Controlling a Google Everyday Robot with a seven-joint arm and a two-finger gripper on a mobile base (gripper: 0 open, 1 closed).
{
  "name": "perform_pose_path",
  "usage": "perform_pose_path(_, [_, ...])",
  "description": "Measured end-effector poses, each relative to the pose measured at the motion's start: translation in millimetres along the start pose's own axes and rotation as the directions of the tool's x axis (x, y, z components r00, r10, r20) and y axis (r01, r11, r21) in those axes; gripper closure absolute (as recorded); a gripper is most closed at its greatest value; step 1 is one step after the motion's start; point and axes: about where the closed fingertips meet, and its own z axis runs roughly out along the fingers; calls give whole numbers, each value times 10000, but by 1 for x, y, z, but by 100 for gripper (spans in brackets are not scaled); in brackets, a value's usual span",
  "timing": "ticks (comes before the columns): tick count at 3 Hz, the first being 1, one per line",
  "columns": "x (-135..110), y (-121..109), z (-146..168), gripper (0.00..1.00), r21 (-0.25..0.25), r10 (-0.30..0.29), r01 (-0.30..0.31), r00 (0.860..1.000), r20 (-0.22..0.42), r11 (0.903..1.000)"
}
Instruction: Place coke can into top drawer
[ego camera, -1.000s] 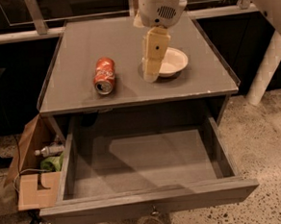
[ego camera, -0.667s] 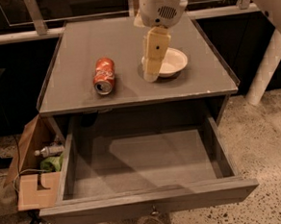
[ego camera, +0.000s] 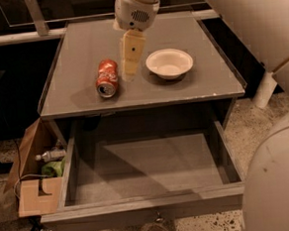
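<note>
**Grey cabinet w/ open drawer: item count**

Grey cabinet top carries 2 objects: 1 coke can and 1 white bowl. The can is red w/ white lettering, dented, lying on its side, silver end facing the camera, near the front edge and toward picture-left. The bowl stands upright, apart from the can, toward picture-right.

1 gripper hangs from the cream arm, pointing down over the tabletop btwn can and bowl. Its tip is just beside the can's right flank. How far open it is cannot be told. The can lies on the top outside its grasp, and the two do not touch.

1 top drawer is pulled fully out below the tabletop, showing a bare grey floor.

On the floor at picture-left stands 1 brown cardboard box, flaps open, holding 1 plastic bottle on its side and 1 green item just below it.
</note>
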Motion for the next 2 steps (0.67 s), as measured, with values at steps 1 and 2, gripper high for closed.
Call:
perform_pose_path(1, [-1, -1, 1, 0, 29, -3, 3, 10000, 23, 10000])
perform_pose_path(2, [-8, -10, 15, 0, -135, 210, -209, 9998, 36, 9997])
